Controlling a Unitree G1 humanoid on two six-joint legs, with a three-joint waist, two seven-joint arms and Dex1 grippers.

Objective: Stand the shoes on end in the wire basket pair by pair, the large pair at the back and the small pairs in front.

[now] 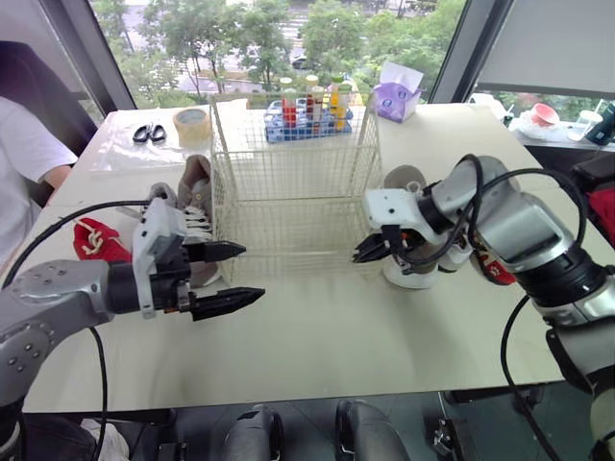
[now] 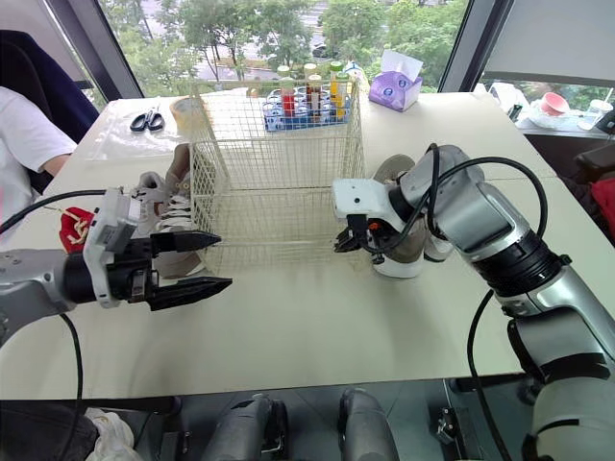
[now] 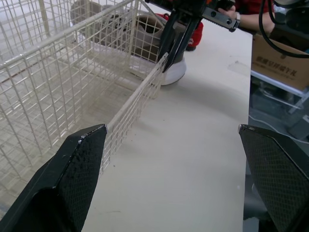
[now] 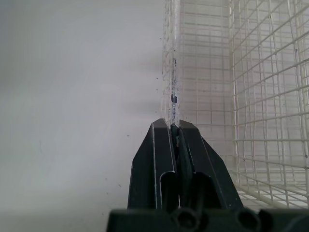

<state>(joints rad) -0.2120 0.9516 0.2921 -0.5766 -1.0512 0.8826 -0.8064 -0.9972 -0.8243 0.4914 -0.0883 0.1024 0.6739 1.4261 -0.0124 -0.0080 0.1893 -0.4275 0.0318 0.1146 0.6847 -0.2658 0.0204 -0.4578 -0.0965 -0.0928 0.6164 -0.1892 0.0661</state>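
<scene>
The wire basket [image 1: 288, 182] stands mid-table with nothing inside it. My right gripper [image 1: 358, 256] is shut on the rim of the basket's low front wall at its right corner; in the right wrist view the fingertips [image 4: 164, 133] pinch the wire edge. A beige shoe with a white sole [image 1: 415, 272] stands just behind that gripper, and a red shoe [image 1: 495, 269] lies beside it. My left gripper [image 1: 252, 272] hovers open and holds nothing, in front of the basket's left corner. A grey laced shoe [image 1: 197, 206] leans against the basket's left side. Another red shoe [image 1: 96, 240] lies further left.
A person in a white sleeve [image 1: 24, 144] sits at the table's left. Behind the basket are scissors [image 1: 148, 133], a tape roll [image 1: 192, 123], a blue rack of bottles [image 1: 307, 110] and a purple tissue box [image 1: 397, 96]. Bare tabletop [image 1: 336, 336] lies in front.
</scene>
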